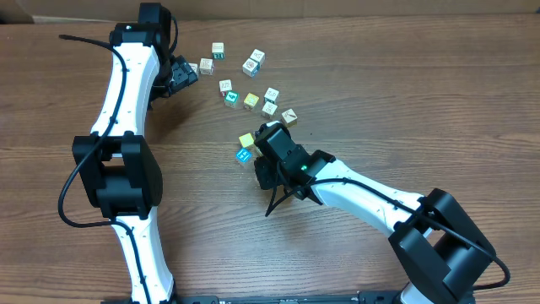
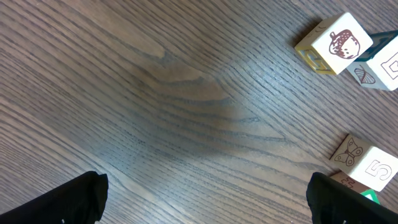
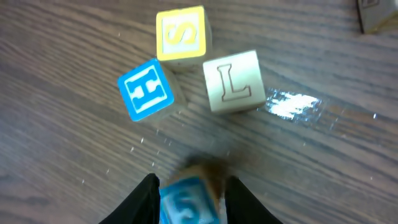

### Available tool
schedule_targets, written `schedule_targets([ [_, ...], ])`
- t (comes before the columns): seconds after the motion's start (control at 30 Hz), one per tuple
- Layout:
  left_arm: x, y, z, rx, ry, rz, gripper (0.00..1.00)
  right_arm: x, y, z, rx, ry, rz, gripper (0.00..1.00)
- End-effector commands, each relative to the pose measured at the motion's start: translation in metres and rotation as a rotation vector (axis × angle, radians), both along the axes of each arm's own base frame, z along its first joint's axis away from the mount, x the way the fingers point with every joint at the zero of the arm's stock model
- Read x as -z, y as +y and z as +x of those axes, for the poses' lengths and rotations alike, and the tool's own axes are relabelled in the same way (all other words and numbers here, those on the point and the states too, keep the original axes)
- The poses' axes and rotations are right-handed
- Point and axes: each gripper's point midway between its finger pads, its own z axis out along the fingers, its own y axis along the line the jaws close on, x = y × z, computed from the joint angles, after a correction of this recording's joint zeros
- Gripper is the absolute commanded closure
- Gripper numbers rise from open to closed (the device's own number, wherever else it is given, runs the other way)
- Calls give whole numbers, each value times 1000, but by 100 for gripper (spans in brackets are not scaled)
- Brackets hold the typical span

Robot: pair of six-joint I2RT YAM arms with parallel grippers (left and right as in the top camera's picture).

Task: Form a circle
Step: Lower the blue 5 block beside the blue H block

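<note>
No circle stands on the table; its pieces are several small printed cubes strewn in a loose curve, from a white cube (image 1: 218, 51) down to a yellow cube (image 1: 246, 140) and a blue H cube (image 1: 243, 155). My right gripper (image 1: 268, 137) hovers beside these two. In the right wrist view it (image 3: 189, 186) is partly open around a blurred blue cube (image 3: 188, 204), just short of the H cube (image 3: 146, 89), the yellow S cube (image 3: 181, 33) and a pale L cube (image 3: 233, 81). My left gripper (image 1: 181, 78) (image 2: 211, 205) is open over bare wood, left of an acorn cube (image 2: 336, 43).
The wooden table (image 1: 405, 93) carries only the cubes and both arms. A cube marked 5 (image 2: 368, 167) lies close to my left gripper's right finger (image 2: 348, 202). A scuffed white patch (image 3: 292, 104) marks the wood right of the L cube. The right arm's cable (image 1: 278, 198) trails over the table.
</note>
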Motion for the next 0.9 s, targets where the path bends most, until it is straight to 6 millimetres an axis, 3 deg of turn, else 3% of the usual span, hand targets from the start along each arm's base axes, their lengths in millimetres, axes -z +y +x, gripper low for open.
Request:
schedule_targets([
  [0.0,-10,2,3,-1,-25,9,1,6,-6,2,20,-28,-21,69],
  [0.1,-10,2,3,-2,-25,9,0,6,-8,5,28,-44,-30,68],
  [0.3,-10,2,3,-2,-25,9,1,7,-8,4,29,-41,-31,56],
  [0.6,-10,-1,3,5,-25,8,0,10,-5,-6,118,56,39,56],
  [0.87,-10,-2,3,6,-25,8,0,13,3,-20,77,113,58,44],
])
